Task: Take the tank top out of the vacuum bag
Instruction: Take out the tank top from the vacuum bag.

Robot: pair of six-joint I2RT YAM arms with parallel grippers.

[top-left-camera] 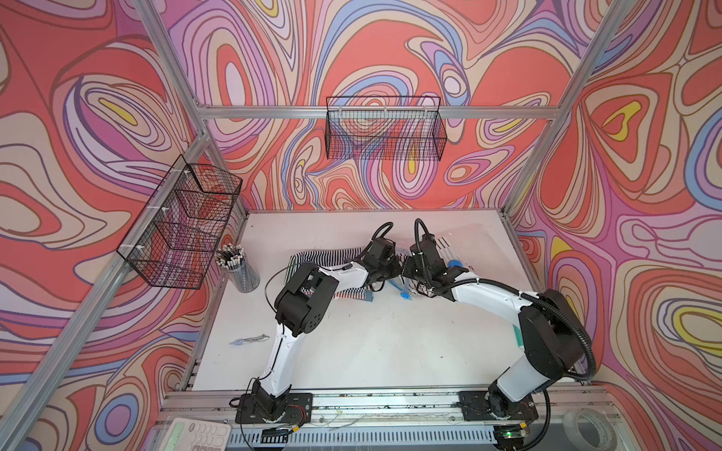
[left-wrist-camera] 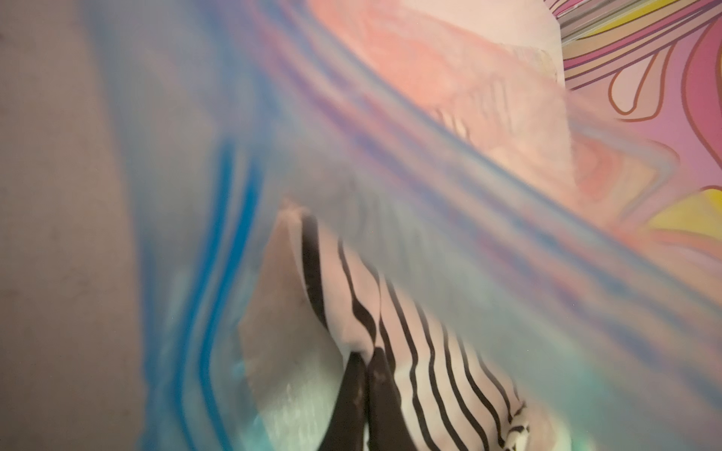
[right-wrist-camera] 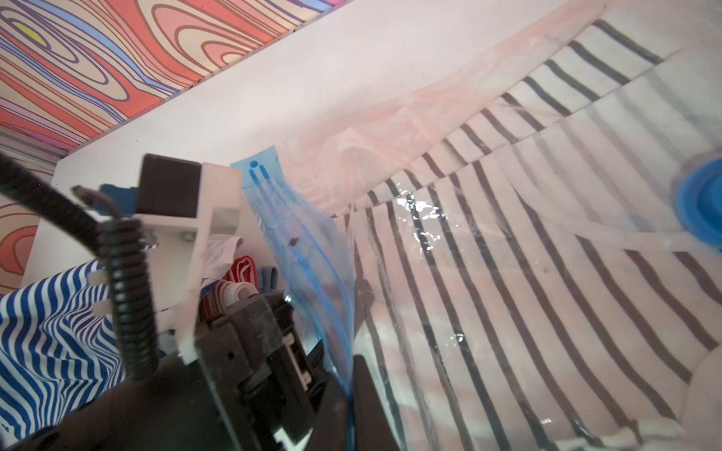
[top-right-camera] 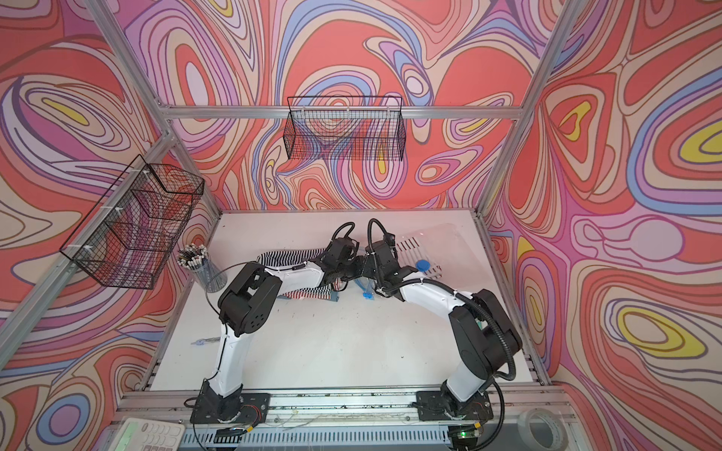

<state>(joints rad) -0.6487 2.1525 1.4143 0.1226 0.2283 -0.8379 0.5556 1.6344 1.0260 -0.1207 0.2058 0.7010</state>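
Vacuum bag [top-left-camera: 470, 240] lies flat on the white desk [top-left-camera: 371, 351], right of centre in both top views. Round blue valve cap [top-left-camera: 454, 264] faces up; bag mouth points toward mid-frame, where the two arms meet. Tank top [right-wrist-camera: 508, 254], white with thin black stripes, is mostly inside the bag and shows through the clear film in the right wrist view. Left hand [left-wrist-camera: 366, 353]: black fingers pressed together on a folded edge of the striped cloth, with blue-tinted film blurred close round the lens. It reads as reached in through the mouth and pinching the tank top. Right hand [right-wrist-camera: 345, 375]: narrow, clamped on the light-blue zip strip [right-wrist-camera: 297, 242] at the bag's open edge, which stands raised off the desk. A separate heap of striped clothes [top-left-camera: 312, 257] sits left of the hands, beside the bag mouth; not the target. Handling, as judged: the tank top is a light, limp knit and will stretch and drag rather than slide as one piece. The film is thin, slick and crinkly, apt to cling to the cloth and ride along with it. Best hold on the garment: a doubled fold or hem near the mouth, seated deep between the fingers. Best hold on the bag: the stiffer zip strip, not bare film. The pull should run straight out of the mouth, away from the valve end, with the bag anchored.
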